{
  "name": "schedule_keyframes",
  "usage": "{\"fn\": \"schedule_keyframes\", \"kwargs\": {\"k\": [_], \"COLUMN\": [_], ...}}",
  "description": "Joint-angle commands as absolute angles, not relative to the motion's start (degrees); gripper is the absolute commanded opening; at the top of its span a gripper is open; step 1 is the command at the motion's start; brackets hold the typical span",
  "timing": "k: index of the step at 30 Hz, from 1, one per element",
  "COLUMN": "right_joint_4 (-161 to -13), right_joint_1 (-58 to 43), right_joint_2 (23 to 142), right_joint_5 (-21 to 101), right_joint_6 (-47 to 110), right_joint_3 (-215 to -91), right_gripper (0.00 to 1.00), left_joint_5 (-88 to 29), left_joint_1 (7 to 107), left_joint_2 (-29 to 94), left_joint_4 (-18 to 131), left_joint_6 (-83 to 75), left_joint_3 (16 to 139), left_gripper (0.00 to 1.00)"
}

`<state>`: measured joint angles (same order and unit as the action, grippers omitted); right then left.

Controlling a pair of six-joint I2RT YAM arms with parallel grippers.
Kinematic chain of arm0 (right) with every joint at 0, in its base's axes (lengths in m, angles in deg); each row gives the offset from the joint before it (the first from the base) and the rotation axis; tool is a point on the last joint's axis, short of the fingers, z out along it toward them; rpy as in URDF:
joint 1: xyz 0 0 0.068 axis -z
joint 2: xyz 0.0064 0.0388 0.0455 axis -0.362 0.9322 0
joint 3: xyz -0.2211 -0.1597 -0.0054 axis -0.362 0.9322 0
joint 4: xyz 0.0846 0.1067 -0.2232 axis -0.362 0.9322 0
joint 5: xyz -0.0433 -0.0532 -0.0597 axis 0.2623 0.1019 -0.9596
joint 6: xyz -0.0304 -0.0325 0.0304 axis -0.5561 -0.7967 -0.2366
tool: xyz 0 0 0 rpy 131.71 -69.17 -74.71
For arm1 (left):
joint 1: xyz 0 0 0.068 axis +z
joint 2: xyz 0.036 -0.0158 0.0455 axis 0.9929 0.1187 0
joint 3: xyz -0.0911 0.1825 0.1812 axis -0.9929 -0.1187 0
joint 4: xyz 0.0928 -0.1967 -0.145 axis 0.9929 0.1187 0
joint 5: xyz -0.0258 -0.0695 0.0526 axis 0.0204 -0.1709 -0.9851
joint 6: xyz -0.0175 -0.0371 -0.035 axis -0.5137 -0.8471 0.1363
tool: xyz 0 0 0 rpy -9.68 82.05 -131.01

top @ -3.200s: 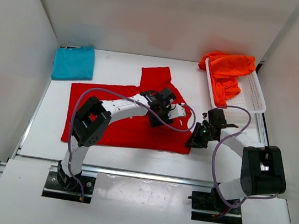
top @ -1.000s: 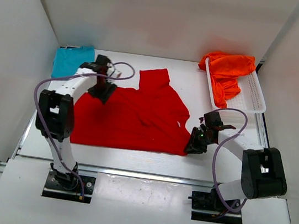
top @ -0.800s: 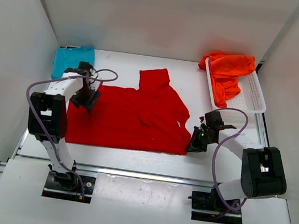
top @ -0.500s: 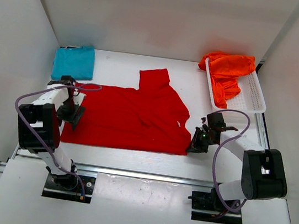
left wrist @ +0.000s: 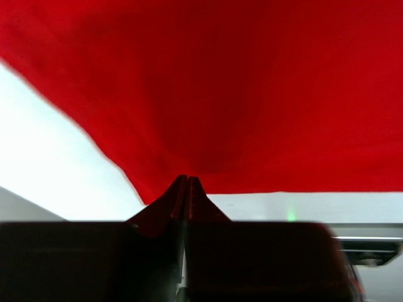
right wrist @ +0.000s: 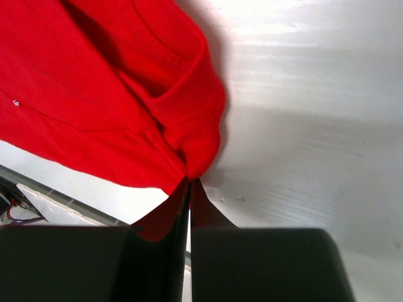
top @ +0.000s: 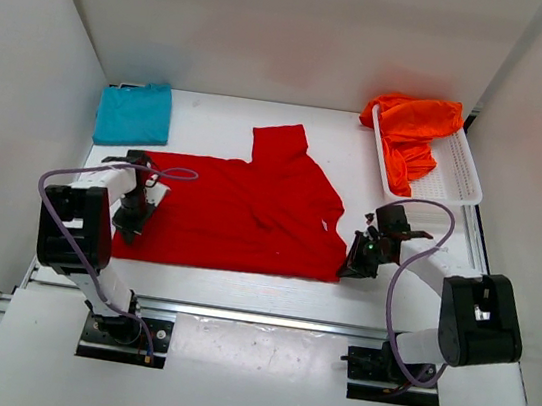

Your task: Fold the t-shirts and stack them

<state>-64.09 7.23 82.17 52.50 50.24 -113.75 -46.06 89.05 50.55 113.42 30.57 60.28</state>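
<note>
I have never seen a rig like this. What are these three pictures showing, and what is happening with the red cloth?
You are looking at two robot arms bolted to the near edge of a table. The wide picture looks down from above and behind them. The other two pictures come from a small camera on each wrist, so the dark shape at the bottom is that arm's own claw. A red t-shirt lies spread out in the middle. A teal t-shirt sits folded at the far left, and an orange t-shirt is bunched in a white basket at the far right. The left claw is closed just over the red shirt's near left corner, and the right claw pinches its near right corner.
</note>
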Motion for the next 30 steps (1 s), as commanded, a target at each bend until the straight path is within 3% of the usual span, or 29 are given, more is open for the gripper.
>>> {"fn": "schedule_keyframes", "kwargs": {"k": [1, 8, 17, 18, 24, 27, 30], "right_joint_4": [-61.73, -44.68, -36.66, -36.67, -39.57, -41.23, -43.95], "right_joint_1": [8.22, 7.69, 7.95, 8.48, 8.22, 7.08, 7.42], "right_joint_2": [78.62, 74.5, 70.36, 69.74, 71.58, 72.28, 71.67], "right_joint_5": [53.35, 53.17, 55.36, 56.06, 56.16, 55.45, 56.5], "right_joint_6": [49.93, 48.96, 50.71, 50.63, 50.72, 50.28, 50.98], "right_joint_3": [-113.4, -114.37, -110.07, -110.15, -112.08, -111.48, -109.46], "right_gripper": [0.0, 0.0, 0.0, 0.0, 0.0, 0.0, 0.0], "left_joint_5": [-43.44, -48.88, -51.62, -49.18, -37.03, -34.04, -36.23], "left_joint_1": [88.1, 98.64, 94.34, 95.21, 98.38, 99.35, 98.3], "left_joint_2": [49.13, 43.6, 39.98, 40.68, 41.92, 42.27, 44.28], "left_joint_4": [114.31, 121.34, 120.47, 120.9, 118.63, 117.31, 116.86], "left_joint_6": [32.22, 41.27, 41.36, 41.19, 36.01, 34.95, 34.5], "left_joint_3": [60.73, 59.14, 52.19, 54.02, 64.31, 63.36, 60.46], "left_gripper": [0.0, 0.0, 0.0, 0.02, 0.44, 0.56, 0.58]}}
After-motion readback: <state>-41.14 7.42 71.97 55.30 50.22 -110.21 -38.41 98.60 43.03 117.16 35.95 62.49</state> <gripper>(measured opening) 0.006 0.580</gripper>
